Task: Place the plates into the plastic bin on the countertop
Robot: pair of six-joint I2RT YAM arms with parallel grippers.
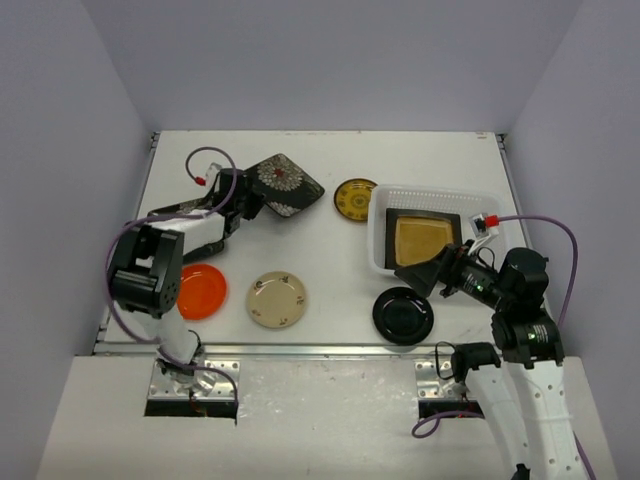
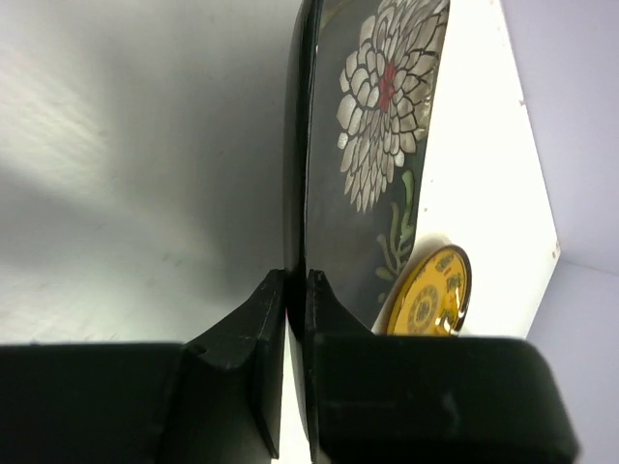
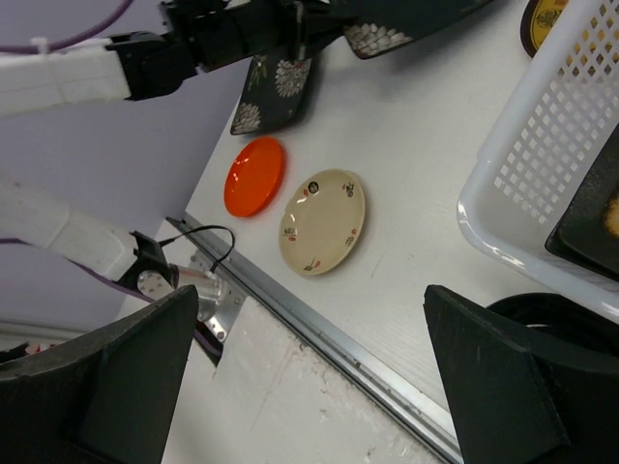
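Left gripper: fingers are being pressed together on the rim of the black floral plate, which is being held tilted over the countertop's back left, near the centre.
Handling: it is being judged stiff, glossy and breakable, so a deeper rim hold is being advised.
Right gripper: it is being held wide apart and empty beside the plastic bin.
Close by: the held plate is being flanked on the right by the patterned yellow plate.

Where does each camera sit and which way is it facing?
Top external: overhead, facing down at the countertop; both arms visible from behind.
Left wrist: along the left end effector, shut on the floral plate.
Right wrist: toward the cream plate, framed by the open right end effector.
Shared: top and left wrist both show the yellow plate.
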